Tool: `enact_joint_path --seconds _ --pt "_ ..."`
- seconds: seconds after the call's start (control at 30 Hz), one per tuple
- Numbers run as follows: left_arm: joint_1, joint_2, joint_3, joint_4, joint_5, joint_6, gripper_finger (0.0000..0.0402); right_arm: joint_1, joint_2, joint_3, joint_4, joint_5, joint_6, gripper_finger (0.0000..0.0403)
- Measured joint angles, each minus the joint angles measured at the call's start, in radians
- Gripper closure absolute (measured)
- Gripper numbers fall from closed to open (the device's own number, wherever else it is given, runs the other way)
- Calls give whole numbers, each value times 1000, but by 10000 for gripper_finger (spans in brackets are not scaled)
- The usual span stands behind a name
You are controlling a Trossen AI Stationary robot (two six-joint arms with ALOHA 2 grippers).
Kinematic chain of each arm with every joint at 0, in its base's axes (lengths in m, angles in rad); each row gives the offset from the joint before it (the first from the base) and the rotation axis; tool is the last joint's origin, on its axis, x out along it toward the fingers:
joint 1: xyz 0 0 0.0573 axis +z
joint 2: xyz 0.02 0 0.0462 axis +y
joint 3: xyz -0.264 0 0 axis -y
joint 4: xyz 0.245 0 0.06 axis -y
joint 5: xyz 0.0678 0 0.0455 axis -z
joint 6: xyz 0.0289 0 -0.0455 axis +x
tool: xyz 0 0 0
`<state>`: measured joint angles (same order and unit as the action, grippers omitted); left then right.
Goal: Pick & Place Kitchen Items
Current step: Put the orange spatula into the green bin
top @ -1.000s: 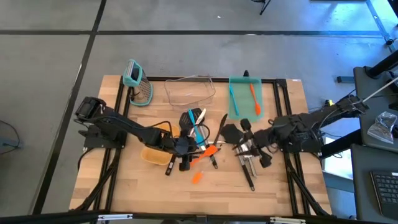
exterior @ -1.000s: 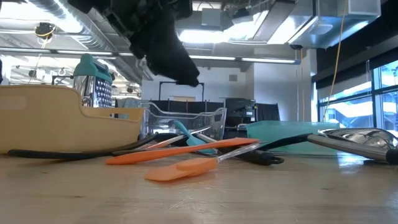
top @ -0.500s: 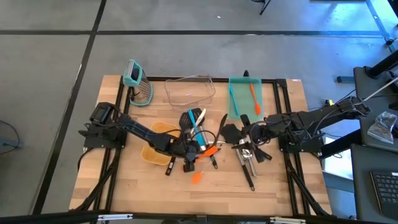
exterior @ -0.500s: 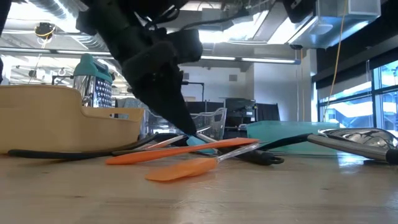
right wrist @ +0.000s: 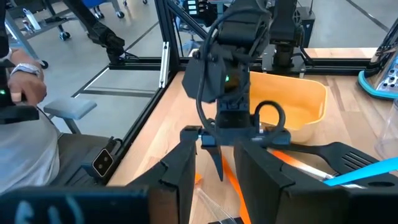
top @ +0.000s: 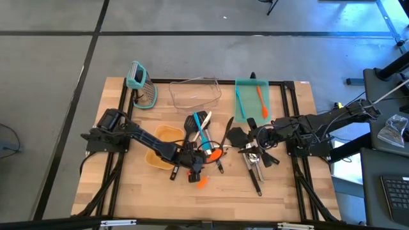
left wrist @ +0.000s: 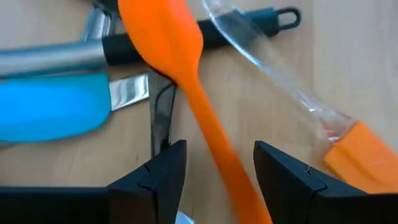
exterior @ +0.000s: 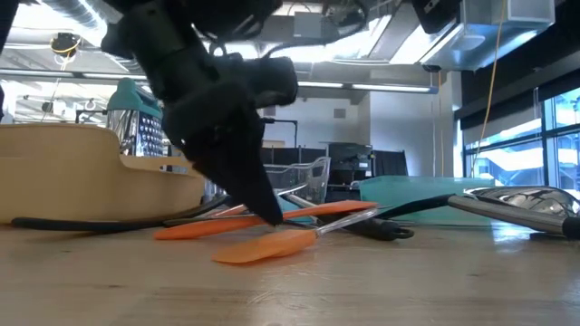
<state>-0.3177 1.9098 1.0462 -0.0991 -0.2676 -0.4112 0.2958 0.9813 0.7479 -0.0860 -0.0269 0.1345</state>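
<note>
**Mia:** Where is the left gripper (left wrist: 214,171) right now?

**Sam:** It is down low over the pile of utensils in the middle of the table (top: 128,191). Its two fingers stand apart, and nothing is held in them yet.

**Mia:** What is it going for?

**Sam:** I think the orange spatula (left wrist: 180,74). In the left wrist view its long handle runs right into the gap between the two fingers. One finger is on each side of the handle.

**Mia:** So the handle goes the same way the arm is looking?

**Sam:** Yes, more or less. The wide orange end lies farther out, ahead of the fingers. The thin end comes back toward the wrist. So the fingers would squeeze across the handle, which is the good way to grab it.

**Mia:** Is anything in the way?

**Sam:** A teal spatula (left wrist: 53,112) lies just beside it, and a clear-handled orange one (left wrist: 360,158) is on the other side. A black handle (left wrist: 249,25) lies under the orange head. They look close but not inside the gap.

**Mia:** What about the other arm?

**Sam:** The right gripper (top: 252,137) waits off to the side, near a silver scoop (top: 254,163). Its fingers stand a little apart, with nothing between them. The left arm is much nearer to the orange spatula.
</note>
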Motion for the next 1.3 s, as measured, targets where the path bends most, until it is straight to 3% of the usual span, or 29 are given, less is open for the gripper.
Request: enact_joint_path --seconds 0.3,0.53,0.9,1.3 --pt "6 32 2 32 -14 -29 233 0 0 0 0 -1 0 291" --pt "29 30 8 17 10 -79 371 0 0 0 0 -3 0 291" --pt "2 -84 65 -23 -41 -3 372 0 0 2 20 -3 64 291" --pt "-68 -345 75 17 -378 118 372 4 0 2 69 -9 64 291"
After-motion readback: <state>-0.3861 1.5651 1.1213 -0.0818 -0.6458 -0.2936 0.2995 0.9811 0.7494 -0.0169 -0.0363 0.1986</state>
